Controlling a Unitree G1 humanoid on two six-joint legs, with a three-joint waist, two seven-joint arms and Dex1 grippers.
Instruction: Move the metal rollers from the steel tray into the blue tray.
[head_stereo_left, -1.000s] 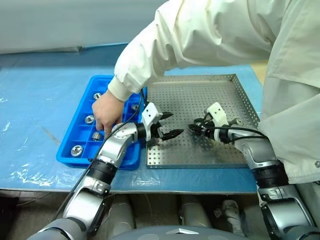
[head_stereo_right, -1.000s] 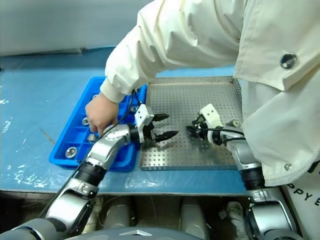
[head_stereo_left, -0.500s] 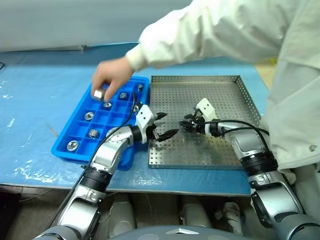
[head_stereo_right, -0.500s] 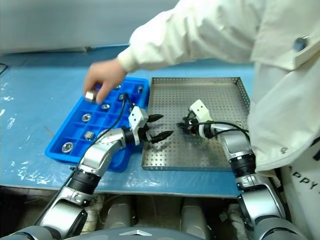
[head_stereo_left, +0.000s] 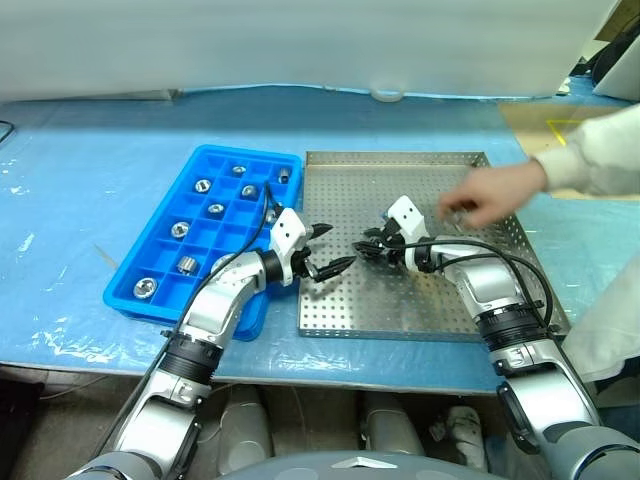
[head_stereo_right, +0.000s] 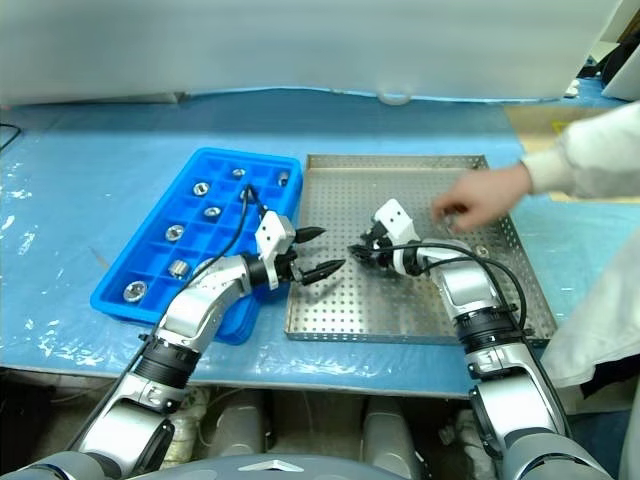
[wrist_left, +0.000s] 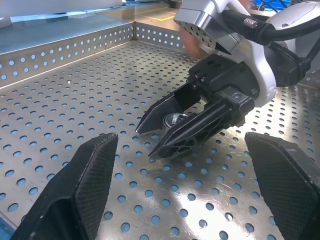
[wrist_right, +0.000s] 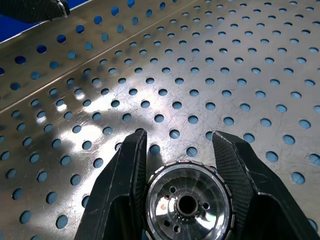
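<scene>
Metal rollers (head_stereo_left: 181, 229) lie in several compartments of the blue tray (head_stereo_left: 150, 268), which sits on the tabletop (head_stereo_left: 80, 200) touching, or almost touching, the left side of the steel tray (head_stereo_left: 400, 300). I count about eight of them there, spread from the near corner of the blue tray to its far end. One more roller (wrist_right: 186, 202) is gripped in the right tool (head_stereo_left: 370, 248): the right wrist view shows its round face with the dark central hole sitting between the two black fingers (wrist_right: 125, 185), which are closed against its sides. This right tool hangs low over the perforated floor of the steel tray, around the middle of its left half, and it points toward the blue tray. The left tool (head_stereo_left: 328, 250) is over the left edge of the steel tray, just beside the blue tray, and its fingers (wrist_left: 90, 185) stand wide apart with nothing between them. The two tools face each other tip to tip, near but not touching. A person's hand (head_stereo_left: 490, 200) in a pale sleeve (head_stereo_left: 600, 160) reaches over the right part of the steel tray, with the fingers pinched together over a small object on the tray floor; what it is I cannot tell.
</scene>
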